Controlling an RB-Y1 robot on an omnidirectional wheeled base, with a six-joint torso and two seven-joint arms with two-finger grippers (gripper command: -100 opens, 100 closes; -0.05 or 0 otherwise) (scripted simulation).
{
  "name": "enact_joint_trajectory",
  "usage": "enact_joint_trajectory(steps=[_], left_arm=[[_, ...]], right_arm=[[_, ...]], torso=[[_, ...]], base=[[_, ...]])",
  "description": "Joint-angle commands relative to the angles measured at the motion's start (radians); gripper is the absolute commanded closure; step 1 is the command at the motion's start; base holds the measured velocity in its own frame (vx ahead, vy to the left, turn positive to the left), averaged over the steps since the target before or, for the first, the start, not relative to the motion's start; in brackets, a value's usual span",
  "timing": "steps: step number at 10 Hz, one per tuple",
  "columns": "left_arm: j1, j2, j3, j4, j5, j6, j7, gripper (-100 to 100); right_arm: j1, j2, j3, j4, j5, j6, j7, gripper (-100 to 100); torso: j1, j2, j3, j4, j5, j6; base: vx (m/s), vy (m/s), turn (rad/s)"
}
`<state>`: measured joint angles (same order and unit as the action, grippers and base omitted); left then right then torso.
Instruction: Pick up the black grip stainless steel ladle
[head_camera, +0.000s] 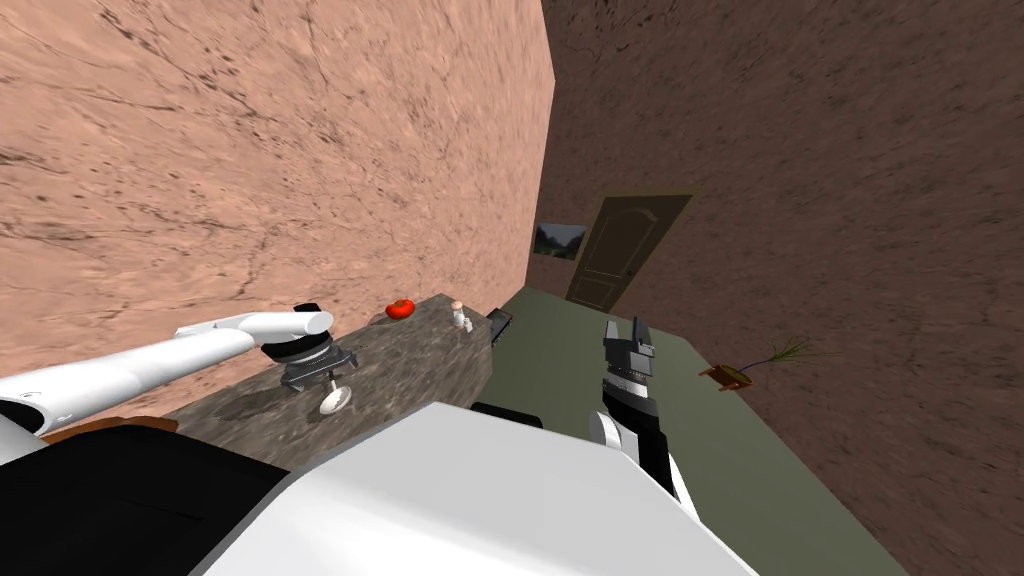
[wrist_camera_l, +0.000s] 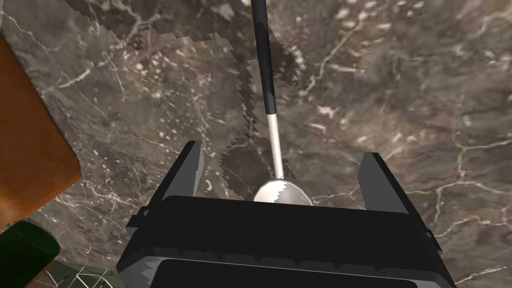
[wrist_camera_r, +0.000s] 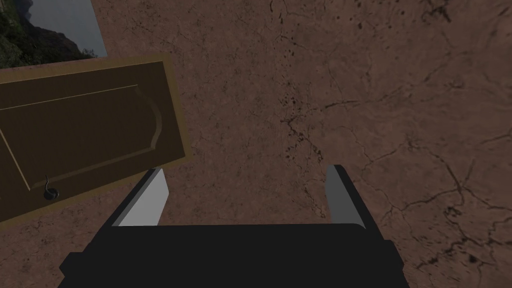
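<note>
A brown-orange block (wrist_camera_l: 30, 150) adjoins the dark marbled counter (head_camera: 420, 360), which is set against the pink wall. Bare stone surrounds the left gripper (wrist_camera_l: 282, 152), its fingers spread wide. The ladle (wrist_camera_l: 274, 135) lies on the counter between them, touching neither: rounded silver bowl nearest the gripper body, thin pale shaft, black grip pointing away. A red tomato (head_camera: 400, 309) and a small shaker (head_camera: 458, 316) stand near the counter's far edge, well apart from the ladle. Beyond that edge, over open green floor (head_camera: 560, 370), the right gripper (head_camera: 627, 335) hangs spread, holding nothing.
</note>
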<state>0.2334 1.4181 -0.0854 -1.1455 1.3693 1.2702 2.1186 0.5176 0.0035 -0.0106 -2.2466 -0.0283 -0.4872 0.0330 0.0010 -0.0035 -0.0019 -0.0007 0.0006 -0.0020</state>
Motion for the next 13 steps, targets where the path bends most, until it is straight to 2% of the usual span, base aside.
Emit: enact_joint_trajectory(steps=[1, 3, 5, 6, 7, 8, 9, 10, 11, 12, 13], left_arm=[[0.042, 0.011, 0.016, -0.008, 0.020, 0.001, 0.025, -100], [0.087, 0.009, 0.017, 0.031, 0.059, 0.011, 0.070, -100], [0.119, -0.007, 0.010, 0.052, 0.084, 0.012, 0.094, -100], [0.126, -0.016, 0.006, 0.055, 0.090, 0.011, 0.098, -100], [0.112, -0.015, 0.003, 0.056, 0.081, 0.012, 0.092, -100], [0.114, -0.015, 0.003, 0.055, 0.082, 0.012, 0.096, 0], [0.111, -0.029, 0.015, 0.094, 0.073, 0.004, 0.045, -100], [0.111, -0.029, 0.015, 0.094, 0.073, 0.004, 0.042, -100], [0.109, -0.043, 0.027, 0.133, 0.065, -0.003, 0.002, -100], [0.109, -0.043, 0.027, 0.133, 0.065, -0.003, -0.012, -100], [0.107, -0.056, 0.039, 0.172, 0.056, -0.010, -0.047, -100]], right_arm=[[0.000, 0.000, 0.000, 0.000, 0.000, 0.000, 0.000, 0], [0.000, 0.000, 0.000, 0.000, 0.000, 0.000, 0.000, 0], [0.000, 0.000, 0.000, 0.000, 0.000, 0.000, 0.000, 0], [0.000, 0.000, 0.000, 0.000, 0.000, 0.000, 0.000, 0], [0.000, 0.000, 0.000, 0.000, 0.000, 0.000, 0.000, 0], [0.000, 0.000, 0.000, 0.000, 0.000, 0.000, 0.000, 0], [0.000, 0.000, 0.000, 0.000, 0.000, 0.000, 0.000, 0], [0.000, 0.000, 0.000, 0.000, 0.000, 0.000, 0.000, 0], [0.000, 0.000, 0.000, 0.000, 0.000, 0.000, 0.000, 0], [0.000, 0.000, 0.000, 0.000, 0.000, 0.000, 0.000, 0], [0.000, 0.000, 0.000, 0.000, 0.000, 0.000, 0.000, 0]], torso=[[0.000, 0.000, 0.000, 0.000, 0.000, 0.000], [0.000, 0.000, 0.000, 0.000, 0.000, 0.000], [-0.001, -0.001, -0.001, 0.000, 0.000, 0.000], [0.000, -0.001, -0.001, 0.000, 0.000, 0.000], [0.000, 0.000, 0.000, 0.000, 0.000, 0.000], [-0.001, 0.001, 0.001, 0.000, 0.000, 0.000], [-0.001, 0.002, 0.001, 0.001, 0.000, 0.000], [-0.002, 0.000, 0.000, 0.000, 0.000, -0.001], [-0.002, -0.001, -0.001, 0.000, -0.001, 0.000], [-0.003, -0.003, -0.002, -0.001, -0.001, -0.001], [-0.003, -0.003, -0.002, -0.001, -0.001, 0.000]], base=[[0.038, 0.011, -0.044], [0.056, 0.008, -0.081], [0.067, 0.001, -0.051], [0.044, 0.007, -0.017], [0.016, 0.002, -0.001], [0.000, 0.000, 0.000], [0.064, -0.015, 0.072], [0.078, -0.015, 0.079], [0.104, -0.035, 0.106], [0.096, -0.037, 0.068], [0.102, -0.027, 0.096]])
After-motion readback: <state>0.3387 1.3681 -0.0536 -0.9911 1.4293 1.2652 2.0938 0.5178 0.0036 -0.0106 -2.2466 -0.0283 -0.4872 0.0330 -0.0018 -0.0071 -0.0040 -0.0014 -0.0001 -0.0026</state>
